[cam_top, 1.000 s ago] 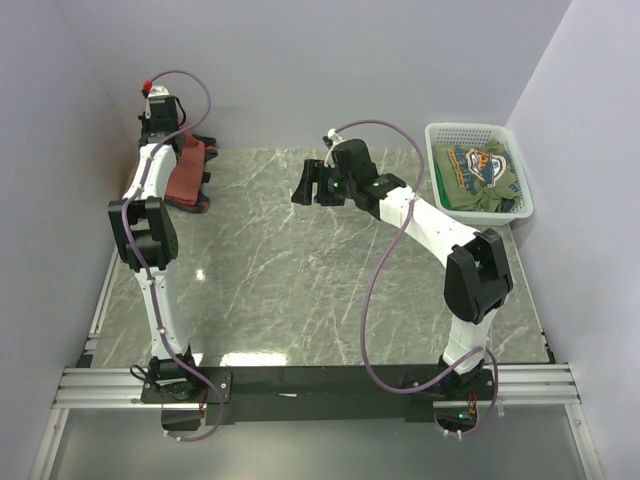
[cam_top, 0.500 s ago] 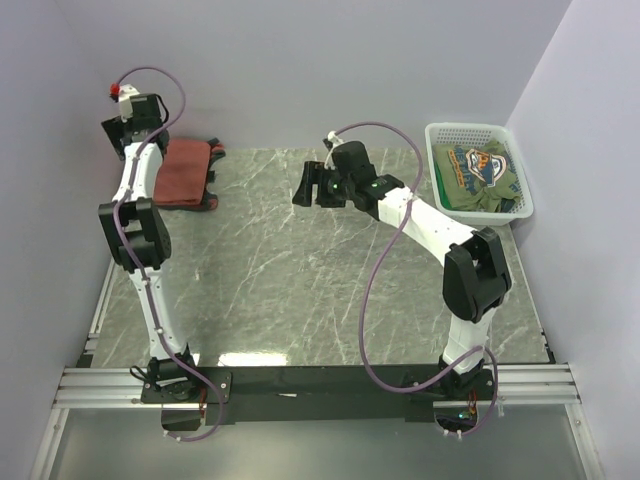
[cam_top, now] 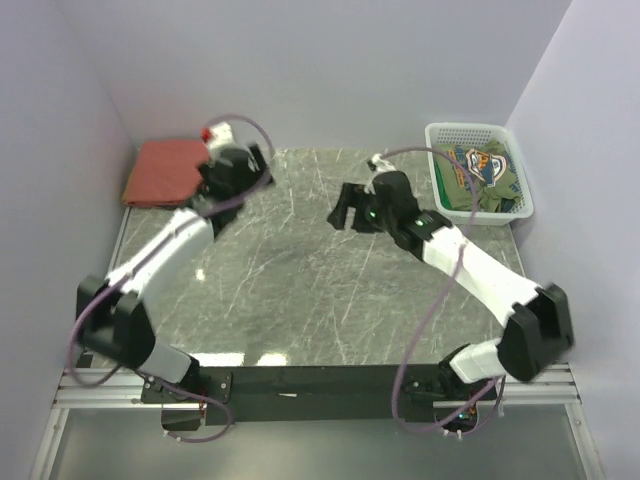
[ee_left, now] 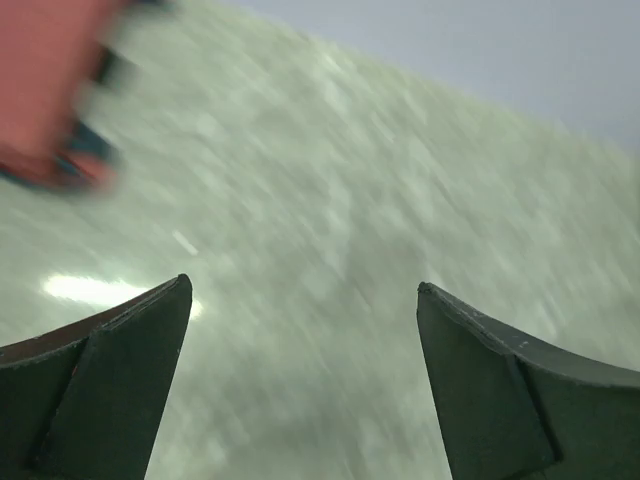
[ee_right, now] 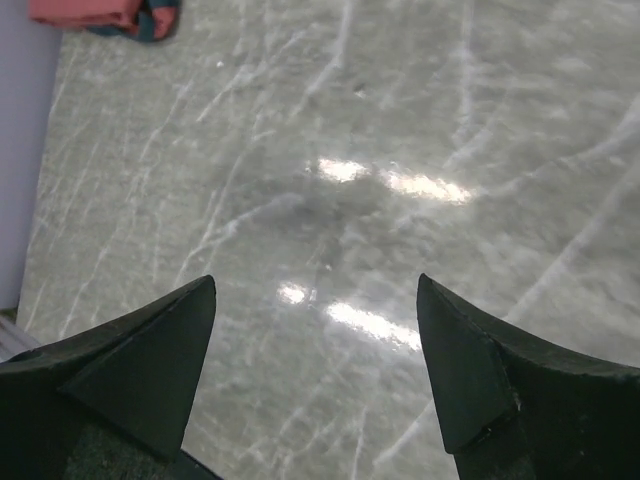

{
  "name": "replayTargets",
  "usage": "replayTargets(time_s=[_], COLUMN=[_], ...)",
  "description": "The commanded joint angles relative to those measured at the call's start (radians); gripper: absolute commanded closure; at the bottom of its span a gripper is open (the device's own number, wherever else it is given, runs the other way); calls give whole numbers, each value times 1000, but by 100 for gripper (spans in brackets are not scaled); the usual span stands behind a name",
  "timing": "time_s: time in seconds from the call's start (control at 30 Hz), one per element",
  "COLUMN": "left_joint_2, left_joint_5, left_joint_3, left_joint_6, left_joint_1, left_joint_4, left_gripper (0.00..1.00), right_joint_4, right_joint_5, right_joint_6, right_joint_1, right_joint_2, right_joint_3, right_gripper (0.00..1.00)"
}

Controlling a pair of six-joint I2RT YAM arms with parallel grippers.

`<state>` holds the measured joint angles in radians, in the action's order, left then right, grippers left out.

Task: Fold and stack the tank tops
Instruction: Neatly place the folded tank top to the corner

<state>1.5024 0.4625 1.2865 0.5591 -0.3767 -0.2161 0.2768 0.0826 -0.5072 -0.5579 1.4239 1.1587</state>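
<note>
A folded rust-red tank top (cam_top: 163,170) lies flat in the far left corner of the table. Its edge shows blurred in the left wrist view (ee_left: 45,85) and at the top left of the right wrist view (ee_right: 95,12). My left gripper (cam_top: 254,166) hangs just right of it, open and empty (ee_left: 300,290) over bare marble. A second, olive-tan tank top (cam_top: 478,175) with a printed chest badge sits crumpled in the white basket (cam_top: 437,137). My right gripper (cam_top: 346,212) is at mid-table, left of the basket, open and empty (ee_right: 315,285).
The grey marble table (cam_top: 300,290) is walled in by a pale wall at the back and on both sides. The basket stands in the far right corner. A black rail (cam_top: 320,380) runs along the near edge.
The left gripper has opened, left the red tank top lying in the corner and swung right over the table. The right gripper has shifted right and slightly nearer.
</note>
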Motion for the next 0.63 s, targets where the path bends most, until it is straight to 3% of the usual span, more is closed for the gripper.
replayTargets(time_s=[0.0, 0.13, 0.23, 0.4, 0.6], left_joint_2=[-158, -263, -295, -350, -403], left_joint_5=[-5, 1, 47, 67, 65], left_joint_3=[-174, -337, -371, -395, -411], left_joint_6=[102, 139, 145, 174, 171], left_joint_1=[-118, -348, -466, -524, -531], left_joint_4=[52, 58, 12, -37, -57], left_gripper=[1, 1, 1, 1, 1], right_joint_4=[-43, -31, -10, -7, -50], right_joint_5=[-116, -204, -274, -310, -329], right_joint_6=[-39, -91, -106, -116, -102], right_joint_1=[10, 10, 10, 12, 10], right_joint_2=[-176, -348, -457, -591, -658], right_joint_3=[-161, -303, -396, -493, -518], right_gripper=[12, 11, 7, 0, 0])
